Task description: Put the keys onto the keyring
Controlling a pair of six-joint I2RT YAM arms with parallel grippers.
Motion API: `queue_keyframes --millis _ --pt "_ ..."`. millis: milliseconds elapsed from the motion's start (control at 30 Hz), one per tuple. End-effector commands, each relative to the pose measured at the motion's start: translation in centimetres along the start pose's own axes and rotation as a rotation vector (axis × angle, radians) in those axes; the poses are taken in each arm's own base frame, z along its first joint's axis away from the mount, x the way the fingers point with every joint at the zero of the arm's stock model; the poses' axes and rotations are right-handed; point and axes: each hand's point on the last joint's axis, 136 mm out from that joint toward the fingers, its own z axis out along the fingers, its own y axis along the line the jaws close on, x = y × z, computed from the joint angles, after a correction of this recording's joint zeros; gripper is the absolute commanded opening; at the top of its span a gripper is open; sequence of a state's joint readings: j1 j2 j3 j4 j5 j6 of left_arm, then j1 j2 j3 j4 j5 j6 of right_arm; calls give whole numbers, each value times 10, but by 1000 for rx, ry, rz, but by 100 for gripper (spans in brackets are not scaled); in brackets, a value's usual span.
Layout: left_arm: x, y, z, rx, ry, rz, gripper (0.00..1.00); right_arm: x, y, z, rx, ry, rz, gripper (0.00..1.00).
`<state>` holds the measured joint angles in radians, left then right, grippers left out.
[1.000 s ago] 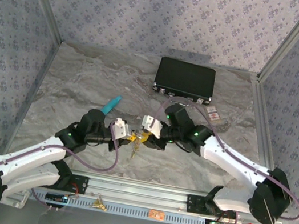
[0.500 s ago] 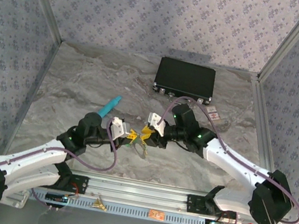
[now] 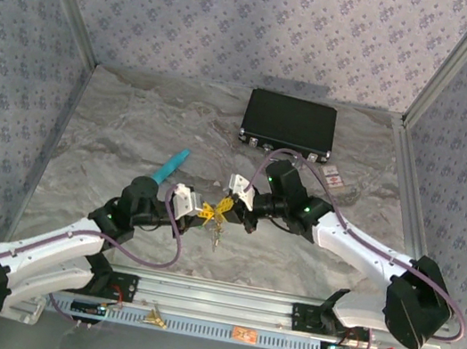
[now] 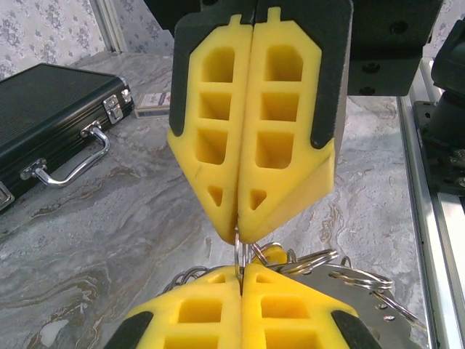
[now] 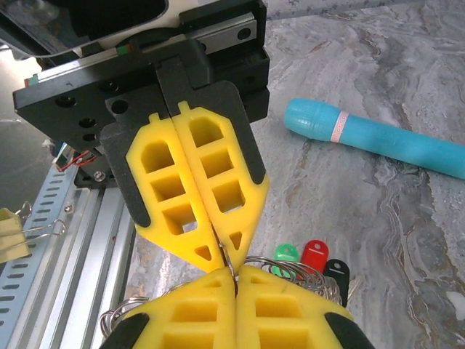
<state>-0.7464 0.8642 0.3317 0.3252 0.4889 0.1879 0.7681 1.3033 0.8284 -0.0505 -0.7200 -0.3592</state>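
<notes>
Two grippers meet tip to tip over the marble table (image 3: 131, 138).
Both clenched: left gripper (image 3: 206, 212) and right gripper (image 3: 230, 206) pinch the keyring (image 4: 238, 246) wire; green tag (image 5: 286, 252) and red tag (image 5: 314, 254) just beside.

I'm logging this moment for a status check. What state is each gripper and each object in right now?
left gripper, shut on the keyring.
right gripper, shut on the keyring.
keyring, pinched by both grippers, tip to tip.
black case, closed, lying flat on the table.
teal tube, lying on the table, untouched.
</notes>
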Motion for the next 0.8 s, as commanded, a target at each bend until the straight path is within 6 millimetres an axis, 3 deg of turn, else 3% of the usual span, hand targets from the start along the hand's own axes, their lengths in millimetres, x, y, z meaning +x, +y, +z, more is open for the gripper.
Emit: queue_keyframes --millis 0,100,167,400,633,767 --pt "-27 -1 -3 3 -81 36 1 -3 4 0 -29 1 2 0" --pt "-21 3 -3 -14 -20 34 19 -1 3 -1 -1 61 -21 0" --pt "-17 3 -3 -14 15 35 22 3 3 -1 13 123 -45 0" --pt "-14 1 -3 2 52 48 17 11 6 5 21 279 -108 0" --pt "-9 -1 -3 17 72 51 12 -5 13 6 -10 224 -110 0" --pt "-11 -2 -2 26 62 52 2 -7 15 7 -24 200 -96 0"
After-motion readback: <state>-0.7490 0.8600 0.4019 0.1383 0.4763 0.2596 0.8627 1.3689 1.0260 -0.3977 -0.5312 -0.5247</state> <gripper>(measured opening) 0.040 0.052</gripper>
